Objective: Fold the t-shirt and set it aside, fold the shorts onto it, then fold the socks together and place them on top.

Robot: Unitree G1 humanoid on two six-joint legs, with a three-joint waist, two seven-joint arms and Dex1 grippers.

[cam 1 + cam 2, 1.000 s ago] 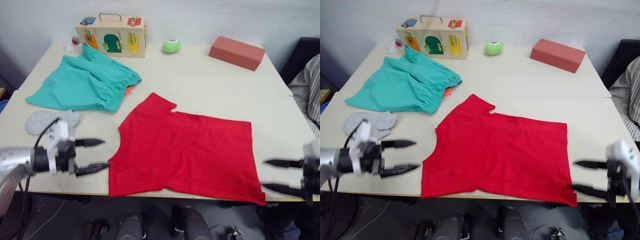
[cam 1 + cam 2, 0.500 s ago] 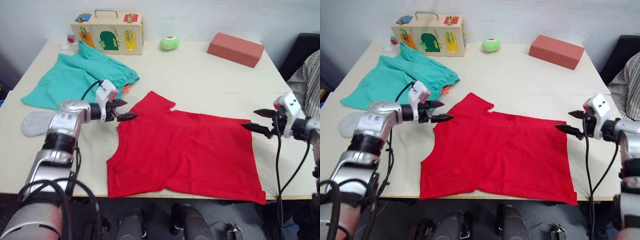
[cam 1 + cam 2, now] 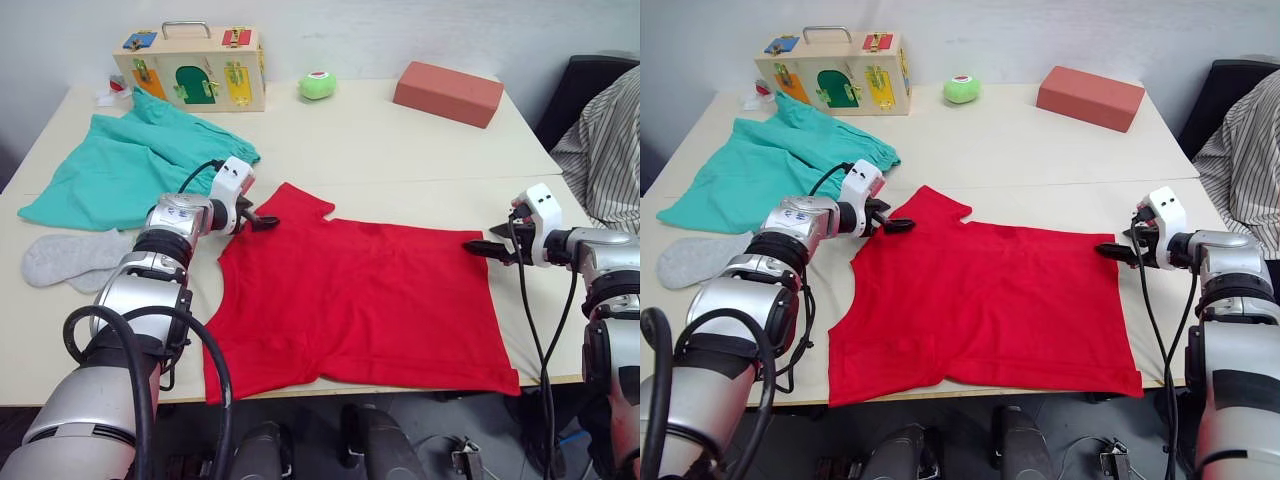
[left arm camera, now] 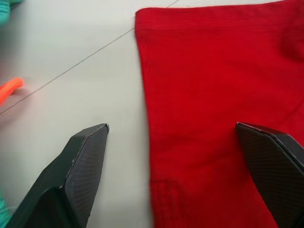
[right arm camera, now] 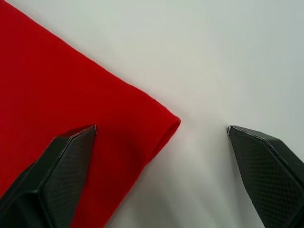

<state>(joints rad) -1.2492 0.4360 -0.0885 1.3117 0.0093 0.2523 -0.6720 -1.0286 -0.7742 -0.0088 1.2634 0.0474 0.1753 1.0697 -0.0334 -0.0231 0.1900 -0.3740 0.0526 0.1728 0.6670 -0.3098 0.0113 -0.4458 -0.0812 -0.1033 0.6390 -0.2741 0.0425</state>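
T-shirt lies flat at the table's front edge. Left gripper and right gripper, both spread, straddle its far corners, seemingly poised to pinch for folding.

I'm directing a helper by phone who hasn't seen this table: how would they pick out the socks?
Start at the wooden latch box at the table's far left corner. Come toward the near edge, past the teal shorts spread in front of it. The socks lie just beyond: small, light grey and flat, far smaller than the shorts or red t-shirt.
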